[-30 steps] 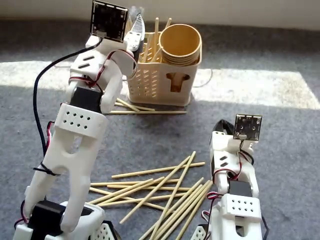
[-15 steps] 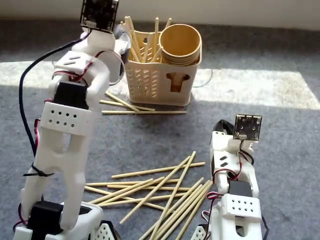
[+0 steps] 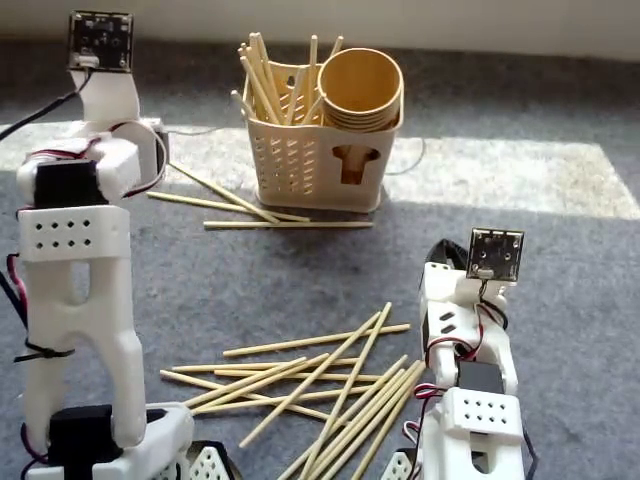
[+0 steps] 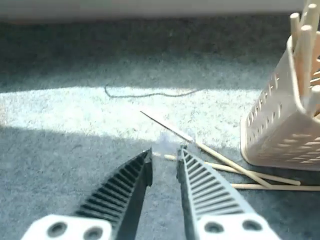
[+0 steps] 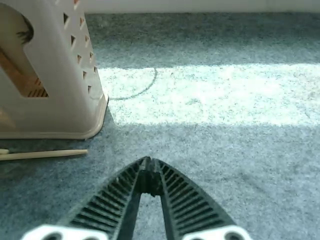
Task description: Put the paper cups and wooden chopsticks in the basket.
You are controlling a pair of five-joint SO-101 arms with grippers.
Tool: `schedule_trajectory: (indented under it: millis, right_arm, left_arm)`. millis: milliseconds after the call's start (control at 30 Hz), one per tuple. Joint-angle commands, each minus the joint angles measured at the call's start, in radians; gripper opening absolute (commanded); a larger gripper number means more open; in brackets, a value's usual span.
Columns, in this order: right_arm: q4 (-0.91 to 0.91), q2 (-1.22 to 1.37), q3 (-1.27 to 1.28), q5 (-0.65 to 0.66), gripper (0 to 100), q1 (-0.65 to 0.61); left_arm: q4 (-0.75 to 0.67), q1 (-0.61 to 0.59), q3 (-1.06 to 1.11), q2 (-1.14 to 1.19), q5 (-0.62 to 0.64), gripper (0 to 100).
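The cream basket (image 3: 318, 165) stands at the back with stacked paper cups (image 3: 360, 88) in one side and several wooden chopsticks (image 3: 262, 72) upright in the other. A few chopsticks (image 3: 250, 210) lie on the carpet beside the basket, and a loose pile (image 3: 310, 385) lies in front between the arms. My left gripper (image 4: 165, 152) is open with nothing between its fingers, high over the carpet to the left of the basket (image 4: 285, 127), near the floor chopsticks (image 4: 225, 160). My right gripper (image 5: 148, 167) is shut and empty, in front of the basket (image 5: 55, 75).
Grey carpet with a sunlit band across the back. A thin dark wire (image 4: 145, 93) lies on the carpet left of the basket. The left arm (image 3: 75, 230) stands tall at the left edge, the right arm (image 3: 470, 340) low at the front right.
The left arm has swung left, away from above the basket, and more chopsticks now stand in the basket's left side. The right arm has not moved.
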Motion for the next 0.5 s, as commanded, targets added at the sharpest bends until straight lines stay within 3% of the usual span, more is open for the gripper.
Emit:
schedule_trajectory:
  millis: [0,233,467]
  right_arm:
    - [-0.031,-0.01,-0.005,0.012,1.0,-0.012]
    - [0.012,-0.01,-0.005,0.012,1.0,-0.059]
    - [0.295,-0.01,-0.145,0.012,1.0,-0.113]
  left_arm:
    - [0.083,-0.047,-0.041,-0.016,-0.003,10]
    - [0.092,-0.085,0.139,-0.054,-0.005,4]
    - [-0.114,-0.085,0.526,-0.317,-0.005,3]
